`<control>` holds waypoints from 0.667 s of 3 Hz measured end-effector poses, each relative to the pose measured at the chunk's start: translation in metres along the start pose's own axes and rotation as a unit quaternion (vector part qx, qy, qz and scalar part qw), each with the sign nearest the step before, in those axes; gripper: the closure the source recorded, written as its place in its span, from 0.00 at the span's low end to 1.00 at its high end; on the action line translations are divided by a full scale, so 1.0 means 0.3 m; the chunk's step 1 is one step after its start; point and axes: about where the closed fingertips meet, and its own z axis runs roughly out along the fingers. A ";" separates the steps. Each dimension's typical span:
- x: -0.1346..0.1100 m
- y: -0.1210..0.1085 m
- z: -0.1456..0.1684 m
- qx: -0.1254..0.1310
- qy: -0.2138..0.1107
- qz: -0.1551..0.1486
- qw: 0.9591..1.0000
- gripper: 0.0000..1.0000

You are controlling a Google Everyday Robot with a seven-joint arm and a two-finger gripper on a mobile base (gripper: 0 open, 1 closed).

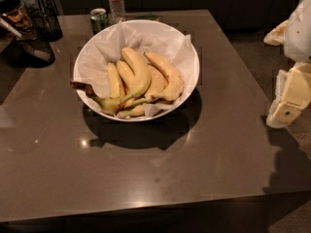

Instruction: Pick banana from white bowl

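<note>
The white bowl (92,57) sits on the far middle of the brown table, lined with crinkled white paper. Inside lies a bunch of yellow bananas. The banana (167,74) is the long, thick, curved one on the right side of the bowl. Shorter bananas (115,81) lie to its left, joined at a dark brown stem (82,87) that pokes over the bowl's left rim. My gripper (287,101), cream and white, hangs at the right edge of the view. It is beyond the table's right edge, well clear of the bowl and at about its height in the picture.
A green drink can (98,18) and a clear water bottle (115,1) stand just behind the bowl. Dark containers (29,33) stand at the table's far left corner. The table's front edge (146,208) is near the bottom of the view.
</note>
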 end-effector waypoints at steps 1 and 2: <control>0.000 0.000 0.000 0.000 0.000 0.000 1.000 0.00; -0.039 0.018 -0.034 0.006 -0.017 -0.029 0.999 0.00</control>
